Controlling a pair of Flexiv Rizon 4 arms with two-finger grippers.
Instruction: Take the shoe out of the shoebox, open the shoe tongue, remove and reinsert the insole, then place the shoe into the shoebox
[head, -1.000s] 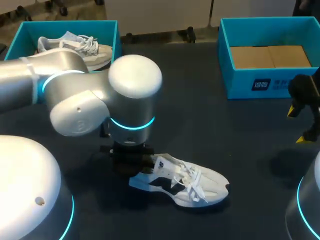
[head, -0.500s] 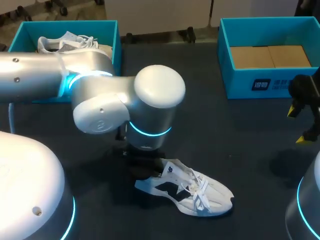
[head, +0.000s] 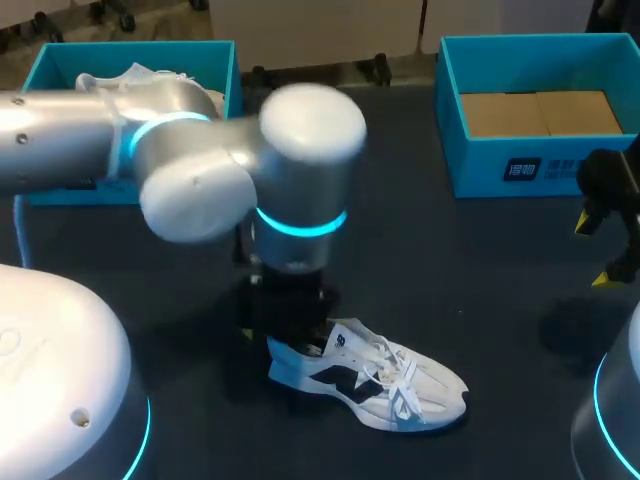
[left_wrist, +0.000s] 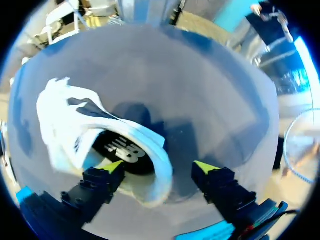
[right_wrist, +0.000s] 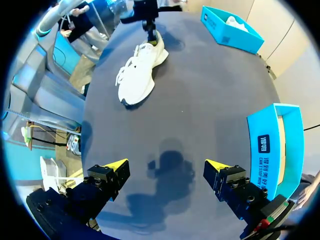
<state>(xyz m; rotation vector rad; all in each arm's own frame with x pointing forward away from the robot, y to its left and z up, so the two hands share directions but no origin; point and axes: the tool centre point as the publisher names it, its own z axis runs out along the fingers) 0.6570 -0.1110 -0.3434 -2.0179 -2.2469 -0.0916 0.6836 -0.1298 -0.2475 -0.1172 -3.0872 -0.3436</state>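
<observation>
Operator: shoe (head: 370, 380) location?
Technician: on its sole on counter (head: 450, 270); well apart from shoebox (head: 540, 110).
Operator: pincer status?
Technician: left pincer (left_wrist: 159, 167) open, straddling heel; one finger inside above insole (left_wrist: 122, 150), one outside; right pincer (right_wrist: 167, 167) open over counter, well apart from shoe.

Some print here is clear enough to read with certainty. The blue box (head: 590, 160) at the right has a small label (head: 521, 168) with white characters on its front wall, and they read "得物". The shoe (head: 400, 385) has a dark mark (head: 335, 372), shaped like a letter, on its side. In the left wrist view, the black insole (left_wrist: 140, 161) inside the shoe shows a white logo (left_wrist: 122, 149).
</observation>
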